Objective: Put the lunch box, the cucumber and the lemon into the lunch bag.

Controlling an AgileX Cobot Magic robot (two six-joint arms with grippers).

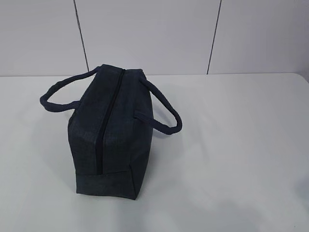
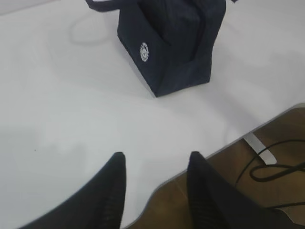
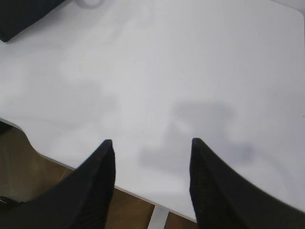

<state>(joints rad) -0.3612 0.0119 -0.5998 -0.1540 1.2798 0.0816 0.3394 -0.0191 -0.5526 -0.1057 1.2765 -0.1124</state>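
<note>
Nearest to us, two grippers are hovering over the near edge of the counter (image 1: 241, 145), one in each wrist view. The left gripper (image 2: 155, 160) is showing two dark fingers (image 2: 112, 191), and its jaws are standing spread with nothing between them; under the gap we are seeing the counter's rim and brown floor beyond it. Two black cables (image 2: 281, 171) are lying on that floor at the right of the left wrist view, beside one pale bracket (image 2: 259, 149) under the counter edge. The right gripper (image 3: 150, 143) is likewise showing two fingers (image 3: 97, 186), its jaws spread and gripping nothing, hanging above bare white counter.

Farther out, we are counting one bag (image 1: 113, 130), dark navy, standing on the counter left of centre in the exterior view, well apart from both grippers. One black zipper (image 1: 107, 121) is running along its top and appears closed from end to end. Two loop handles are drooping, one handle (image 1: 60, 94) to the left and one (image 1: 161, 108) to the right. In the left wrist view one small white round logo (image 2: 144, 51) is showing on the bag's side. The right wrist view is catching only a dark corner of the bag at its top left.

Behind the counter, we are seeing a pale wall (image 1: 154, 34) with two dark seams.
</note>
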